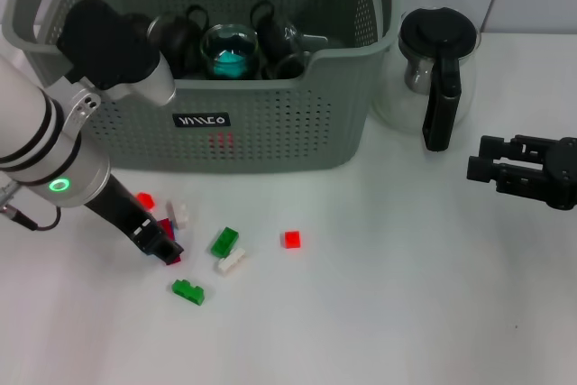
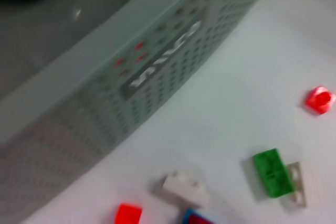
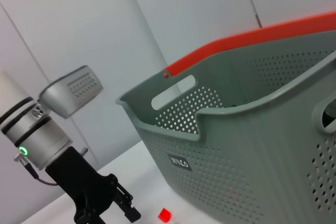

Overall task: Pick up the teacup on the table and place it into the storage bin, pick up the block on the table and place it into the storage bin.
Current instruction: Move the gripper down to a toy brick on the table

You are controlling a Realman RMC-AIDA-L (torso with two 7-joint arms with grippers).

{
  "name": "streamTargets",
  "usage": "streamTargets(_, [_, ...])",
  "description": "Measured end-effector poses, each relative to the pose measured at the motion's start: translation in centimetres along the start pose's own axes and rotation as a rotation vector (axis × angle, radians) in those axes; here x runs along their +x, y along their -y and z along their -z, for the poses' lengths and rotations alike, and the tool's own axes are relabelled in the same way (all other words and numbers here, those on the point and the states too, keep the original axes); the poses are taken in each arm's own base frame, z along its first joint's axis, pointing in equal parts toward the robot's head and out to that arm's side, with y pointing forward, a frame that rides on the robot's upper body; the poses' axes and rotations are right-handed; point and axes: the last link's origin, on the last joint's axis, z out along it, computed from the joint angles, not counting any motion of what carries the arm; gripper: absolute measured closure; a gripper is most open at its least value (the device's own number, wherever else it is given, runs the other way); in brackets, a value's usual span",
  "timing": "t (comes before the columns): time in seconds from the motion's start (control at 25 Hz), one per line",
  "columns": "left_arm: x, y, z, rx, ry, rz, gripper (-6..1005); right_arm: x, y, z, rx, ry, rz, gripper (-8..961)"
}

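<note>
The grey-green perforated storage bin (image 1: pixel 288 137) stands at the back, and holds several dark teacups, one with a teal inside (image 1: pixel 230 51). No teacup shows on the table. Small blocks lie in front of the bin: red (image 1: pixel 290 239), green (image 1: pixel 224 241), white (image 1: pixel 230 261), green (image 1: pixel 187 291), white (image 1: pixel 178 215), red (image 1: pixel 144 198). My left gripper (image 1: pixel 165 248) is down at the table on a dark red block (image 1: pixel 168 228) at the left of the cluster. My right gripper (image 1: pixel 480 169) hovers open and empty at the far right.
A glass coffee pot with a black handle (image 1: pixel 435 69) stands right of the bin. The left wrist view shows the bin wall (image 2: pixel 105 103), a red block (image 2: pixel 319 99), a green block (image 2: pixel 273 171) and a white block (image 2: pixel 184 188).
</note>
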Motion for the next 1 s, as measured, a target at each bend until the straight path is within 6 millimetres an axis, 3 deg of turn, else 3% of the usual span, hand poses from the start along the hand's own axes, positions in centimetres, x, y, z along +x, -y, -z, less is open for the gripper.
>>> streamTargets(0.4, [0.1,0.0,-1.0,-0.016,0.043,0.160,292,-0.1,0.0,-0.1,-0.002,0.000,0.002,347])
streamTargets(1.0, [0.2,0.2,-2.0,-0.020,0.055,0.194,292,0.2,-0.1,0.1,0.000,0.001,-0.006,347])
